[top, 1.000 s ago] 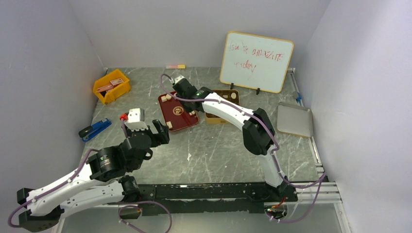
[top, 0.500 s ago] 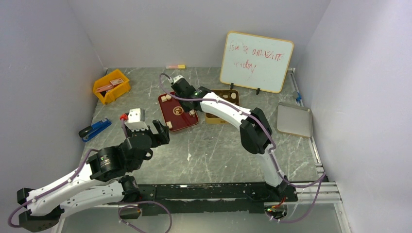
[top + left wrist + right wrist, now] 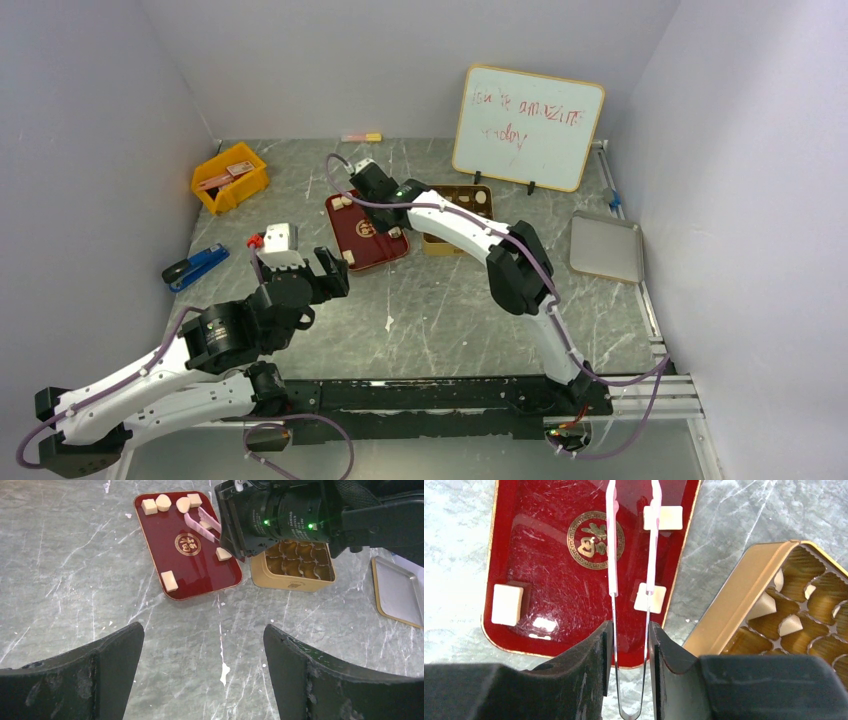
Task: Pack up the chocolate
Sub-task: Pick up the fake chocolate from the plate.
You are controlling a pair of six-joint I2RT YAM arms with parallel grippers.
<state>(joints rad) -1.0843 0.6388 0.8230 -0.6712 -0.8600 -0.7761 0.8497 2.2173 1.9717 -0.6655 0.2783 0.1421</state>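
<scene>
Several pale chocolate pieces lie on the dark red tray [image 3: 549,570], among them one [image 3: 507,604] at its near left and two [image 3: 663,517] [image 3: 649,598] along its right side. More chocolate [image 3: 764,605] sits in cups of the gold tin [image 3: 729,615] on the right. My right gripper [image 3: 630,630] is shut on pink-tipped metal tongs [image 3: 613,570], which reach out over the tray with their arms apart. Nothing shows between the tong arms. My left gripper [image 3: 204,635] hangs open over bare table, short of the tray [image 3: 200,575].
The tin's lid [image 3: 606,247] lies at the right edge. A whiteboard [image 3: 528,125] stands behind the tin. At the left are a yellow bin [image 3: 230,178] and a blue tool [image 3: 195,266]. A small pink-and-yellow thing [image 3: 361,137] lies at the back wall.
My right arm has shifted a little to the left over the red tray with the tongs. The left arm has stayed still.
</scene>
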